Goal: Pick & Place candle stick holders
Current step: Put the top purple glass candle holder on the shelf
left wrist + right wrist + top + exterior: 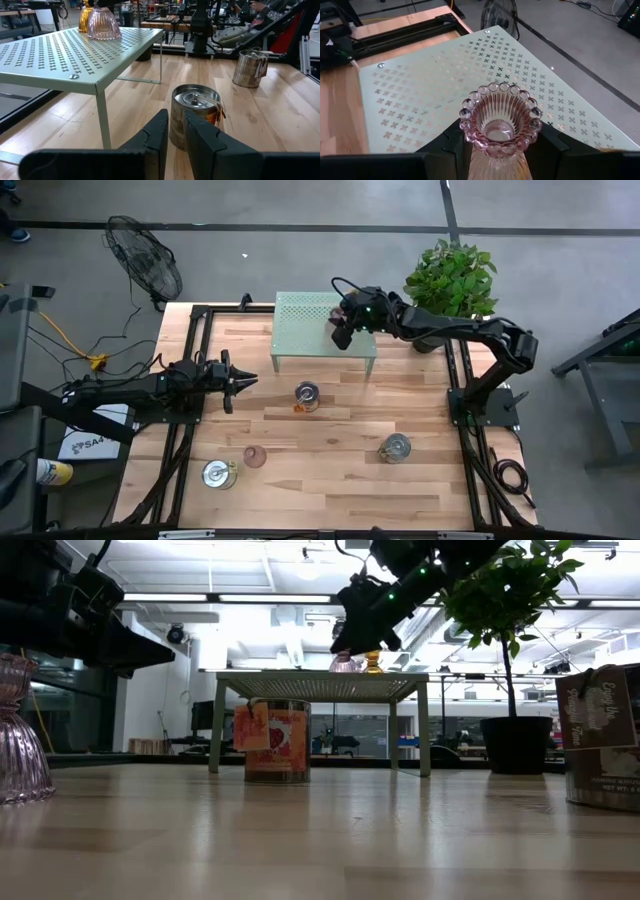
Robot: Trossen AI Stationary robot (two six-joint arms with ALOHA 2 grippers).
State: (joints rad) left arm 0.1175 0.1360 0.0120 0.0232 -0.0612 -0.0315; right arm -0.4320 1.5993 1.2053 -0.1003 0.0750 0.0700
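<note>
Right gripper (500, 150): clasping the pink glass holder (500, 122) over the mint-green stand (420, 85).
Left gripper (172, 137): fingers slightly apart, empty, beside the stand.

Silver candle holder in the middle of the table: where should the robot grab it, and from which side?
Grip the silver candle holder across its straight round wall, about mid-height, coming in level from the left gripper, which points at it. It stands upright with bare table around it. Its orange tag hangs on one side, so keep the fingers off that.
</note>
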